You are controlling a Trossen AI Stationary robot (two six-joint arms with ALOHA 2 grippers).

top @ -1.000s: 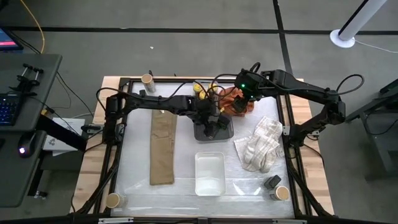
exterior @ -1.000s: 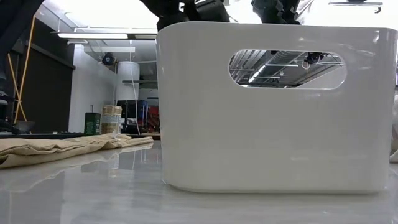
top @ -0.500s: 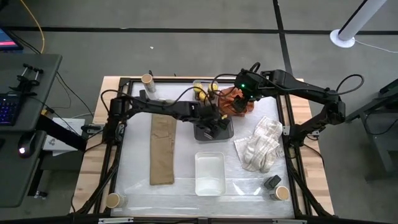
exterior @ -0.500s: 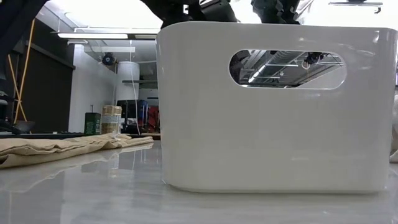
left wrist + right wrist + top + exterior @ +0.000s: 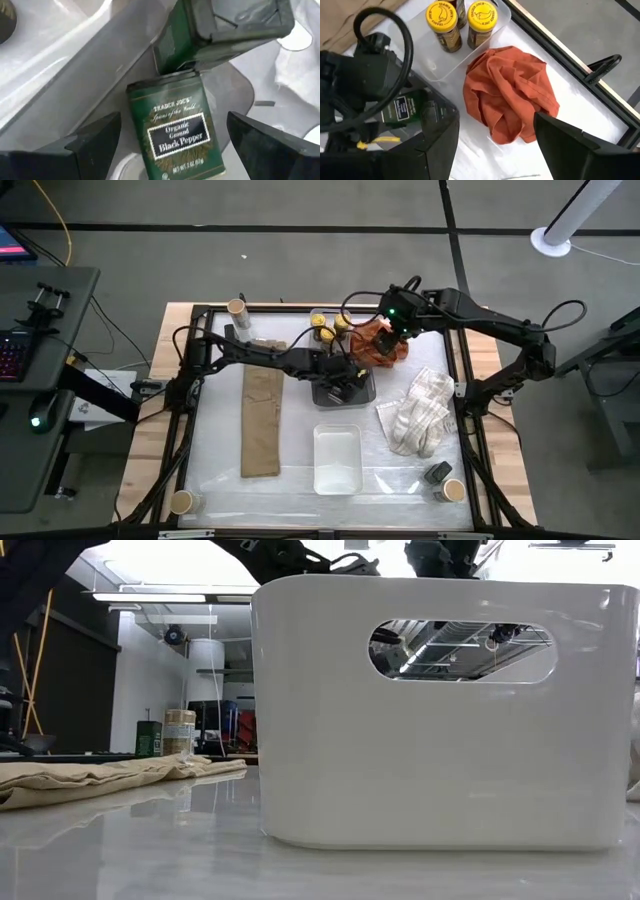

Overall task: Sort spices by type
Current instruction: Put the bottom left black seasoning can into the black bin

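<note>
White and shiny, the table top (image 5: 220, 430) sits inside a wooden frame with grey floor all around it. Nearest the front edge, a dark tin (image 5: 437, 472) and a round tan-topped tub (image 5: 454, 490) sit side by side at the front right corner, and another tan tub (image 5: 181, 502) sits at the front left corner. A little further in stands a white bin (image 5: 338, 460); from the low view it fills most of the picture. To its left lies a long tan cloth (image 5: 261, 420), and to its right a crumpled pale towel (image 5: 418, 412). Behind the white bin is a grey tray (image 5: 366, 388). The left gripper (image 5: 340, 380) hangs over this tray with its fingers spread wide and nothing between them. Right under it, a green black pepper tin (image 5: 172, 132) lies flat in the tray, and a second dark tin (image 5: 220, 25) stands just past it, touching its end. Further back, an orange cloth (image 5: 510, 95) is bunched up on the table. The right gripper (image 5: 385, 340) is above it with its fingers apart and nothing in them. Beside the orange cloth, three jars with yellow lids (image 5: 462, 22) stand up in a clear tray (image 5: 435, 67). At the far left corner sits a third tan tub (image 5: 237, 308).
</note>
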